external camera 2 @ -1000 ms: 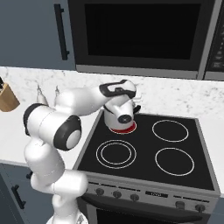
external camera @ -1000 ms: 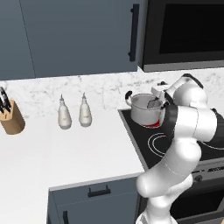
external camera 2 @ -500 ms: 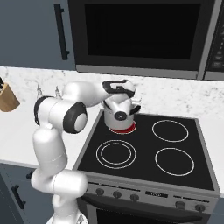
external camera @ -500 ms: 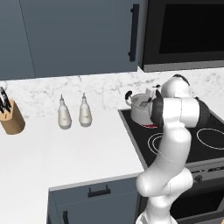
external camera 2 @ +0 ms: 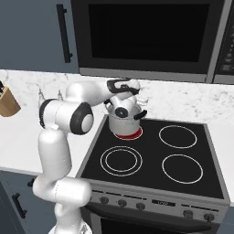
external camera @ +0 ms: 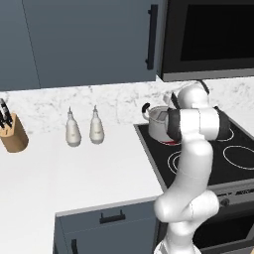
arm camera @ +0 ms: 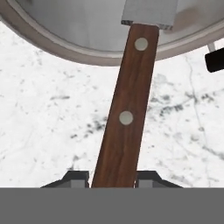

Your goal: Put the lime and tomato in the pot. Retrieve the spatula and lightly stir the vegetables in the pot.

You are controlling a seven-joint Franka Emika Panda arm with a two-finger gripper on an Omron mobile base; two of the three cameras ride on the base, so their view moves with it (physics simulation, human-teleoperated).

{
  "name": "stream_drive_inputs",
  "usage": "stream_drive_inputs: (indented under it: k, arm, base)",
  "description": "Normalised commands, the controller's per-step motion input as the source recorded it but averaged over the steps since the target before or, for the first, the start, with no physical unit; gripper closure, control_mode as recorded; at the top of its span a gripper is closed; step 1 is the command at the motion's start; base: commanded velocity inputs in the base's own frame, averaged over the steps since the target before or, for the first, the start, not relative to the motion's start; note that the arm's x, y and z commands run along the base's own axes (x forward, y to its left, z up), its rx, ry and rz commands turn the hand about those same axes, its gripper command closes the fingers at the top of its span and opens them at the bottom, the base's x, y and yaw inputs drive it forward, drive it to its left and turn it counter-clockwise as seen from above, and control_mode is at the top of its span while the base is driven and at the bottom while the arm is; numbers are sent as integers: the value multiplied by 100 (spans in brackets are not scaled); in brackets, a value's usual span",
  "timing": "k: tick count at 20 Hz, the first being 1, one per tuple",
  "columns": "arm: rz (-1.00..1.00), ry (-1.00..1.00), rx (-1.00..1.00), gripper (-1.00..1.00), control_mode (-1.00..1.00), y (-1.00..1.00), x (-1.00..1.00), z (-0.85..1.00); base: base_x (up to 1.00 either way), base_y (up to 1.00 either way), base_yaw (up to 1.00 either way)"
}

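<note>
Starting at your far left in the left base view, a wooden knife block (external camera: 13, 133) sits on the white counter (external camera: 74, 173), and further right two white bottles (external camera: 83, 128) stand side by side near the marble backsplash. Moving right you reach the black stovetop (external camera 2: 151, 157), where the pot (external camera 2: 124, 119) stands on the rear left burner, which glows red beneath it; one black side handle points toward the front right in the right base view. The arm folds over the cooktop and the hand hangs just above the pot, hiding its contents from both base cameras, so you cannot tell where the tomato or lime are. In the hand view the gripper (arm camera: 113, 177) has its two dark fingertips (arm camera: 77, 176) close on either side of the spatula (arm camera: 127, 109), pinching the reddish-brown riveted handle. The handle slants up over the pot's rim, and the pale grey head lies inside the steel pot.
</note>
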Motion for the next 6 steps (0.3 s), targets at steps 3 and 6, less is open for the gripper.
stream_drive_inputs:
  k: [3, 6]
  arm:
    - [-16, -3, 0, 100, -100, -23, -30, 45]
    - [-17, 0, -3, 100, -100, -15, -20, 14]
  base:
    - [0, 0, 0]
    - [0, 0, 0]
